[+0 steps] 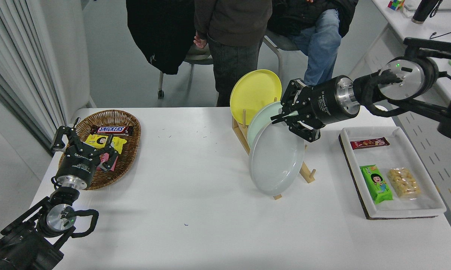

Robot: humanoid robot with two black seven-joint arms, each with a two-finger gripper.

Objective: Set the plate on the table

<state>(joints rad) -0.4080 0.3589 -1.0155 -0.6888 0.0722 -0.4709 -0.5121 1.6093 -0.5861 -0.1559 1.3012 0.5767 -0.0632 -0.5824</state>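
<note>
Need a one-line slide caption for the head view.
Right gripper pulls the grey plate from the wooden rack.

Black arms (409, 101), silver wrist rings, green lights — white lettering

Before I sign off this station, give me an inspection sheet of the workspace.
Surface: white table, mostly bare in the middle and front.
Job's things: grey plate held tilted at its top rim, in front of the wooden rack; not yet on the table.
Clutter: yellow plate and green plate in the rack; wicker basket of snacks at left; white tray of snacks at right.
Grippers: right gripper shut on the plate's rim; left gripper open, parked over the basket.
Cables: black loops at both wrists.
Surroundings: people and chairs beyond the far edge; side desk at right.
</note>
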